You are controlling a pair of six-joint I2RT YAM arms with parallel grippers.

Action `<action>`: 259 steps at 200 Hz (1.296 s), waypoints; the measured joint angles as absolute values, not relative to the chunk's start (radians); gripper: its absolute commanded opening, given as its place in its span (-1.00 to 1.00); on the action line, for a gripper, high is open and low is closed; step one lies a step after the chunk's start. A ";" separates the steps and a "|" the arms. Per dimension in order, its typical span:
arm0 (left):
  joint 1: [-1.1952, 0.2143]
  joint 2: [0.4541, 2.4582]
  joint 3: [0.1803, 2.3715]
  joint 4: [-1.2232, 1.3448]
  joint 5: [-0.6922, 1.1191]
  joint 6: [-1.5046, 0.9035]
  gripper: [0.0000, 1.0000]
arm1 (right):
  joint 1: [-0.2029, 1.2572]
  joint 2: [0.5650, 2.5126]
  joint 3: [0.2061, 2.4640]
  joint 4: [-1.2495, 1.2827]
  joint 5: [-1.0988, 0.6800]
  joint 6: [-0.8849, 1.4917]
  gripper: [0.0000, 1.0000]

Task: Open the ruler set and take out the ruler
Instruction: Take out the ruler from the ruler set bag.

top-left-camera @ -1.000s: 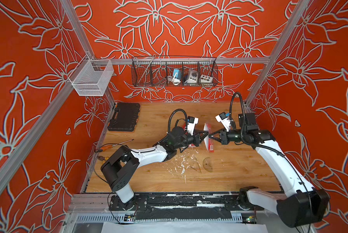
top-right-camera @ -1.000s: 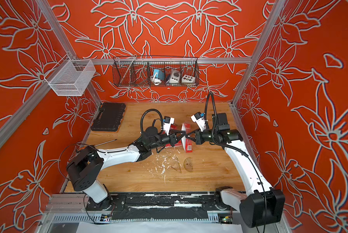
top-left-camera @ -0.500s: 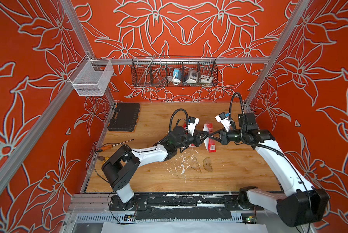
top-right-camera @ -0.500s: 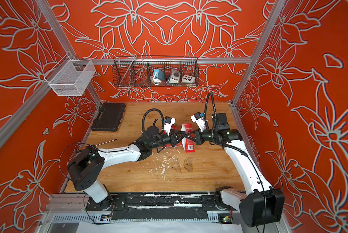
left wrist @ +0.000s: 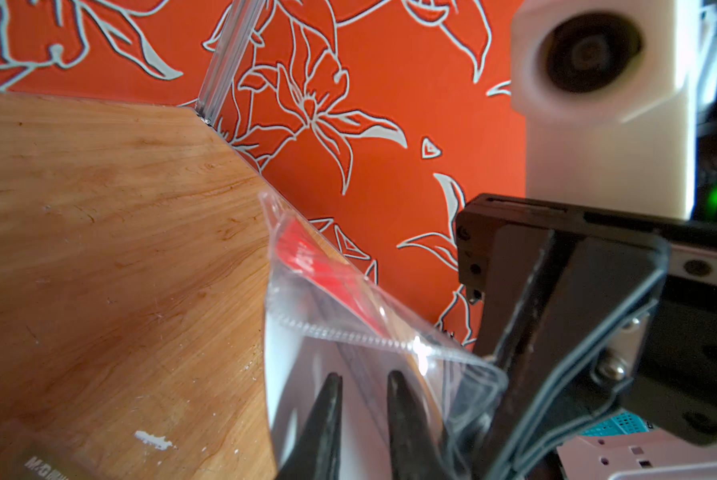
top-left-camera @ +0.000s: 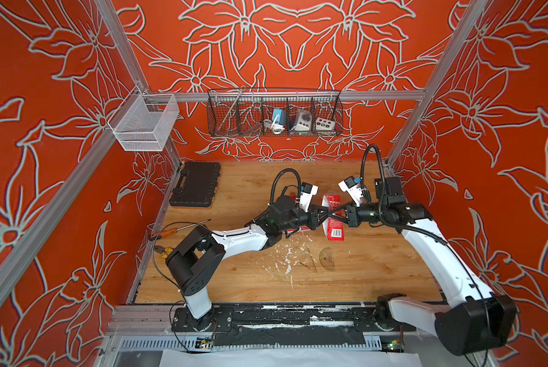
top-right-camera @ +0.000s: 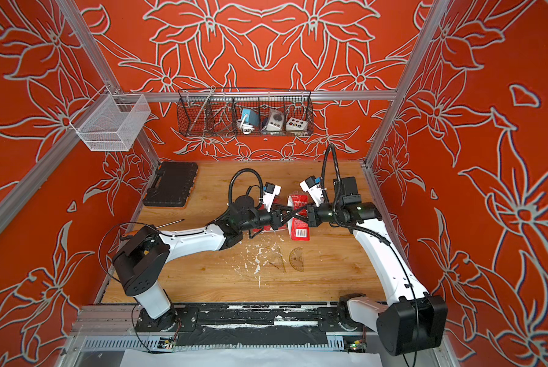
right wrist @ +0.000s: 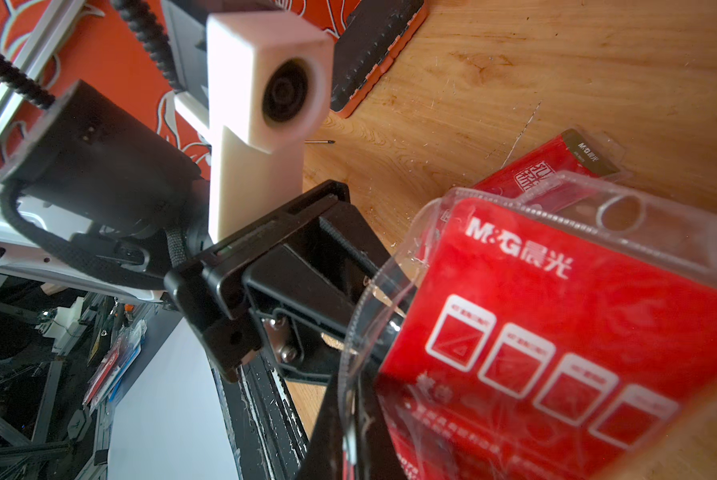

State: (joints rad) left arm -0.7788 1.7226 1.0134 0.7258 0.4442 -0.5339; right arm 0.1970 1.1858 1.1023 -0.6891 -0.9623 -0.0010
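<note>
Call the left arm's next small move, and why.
Probably close the left tool on whatever sits in its narrow gap, then ease back. The right tool grips the pack, and the left tool sits at the pack's clear edge. I can't make out the ruler.

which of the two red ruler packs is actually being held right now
The barcode-side-up pack, clamped in the right gripper. The other red pack lies flat on the table, with no gripper on it.

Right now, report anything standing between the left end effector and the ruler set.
Nothing visible does: the left end effector sits at the clear plastic edge of the ruler set, which the right end effector clamps from the opposite side.
</note>
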 measured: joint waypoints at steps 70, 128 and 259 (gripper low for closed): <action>-0.754 1.729 1.031 0.684 0.527 -0.538 -0.51 | 0.197 1.186 1.104 -0.712 -0.962 -0.023 -1.00; -0.751 1.777 1.092 0.662 0.578 -0.554 -0.55 | 0.197 1.187 1.105 -0.712 -0.962 -0.030 -1.00; -0.721 1.755 1.050 0.644 0.559 -0.593 -0.97 | 0.197 1.186 1.104 -0.725 -0.941 -0.040 -1.00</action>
State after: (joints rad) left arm -0.7208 1.7546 1.0504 0.6437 0.5591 -0.5926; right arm 0.1970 1.1862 1.1042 -0.7254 -0.9413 -0.0402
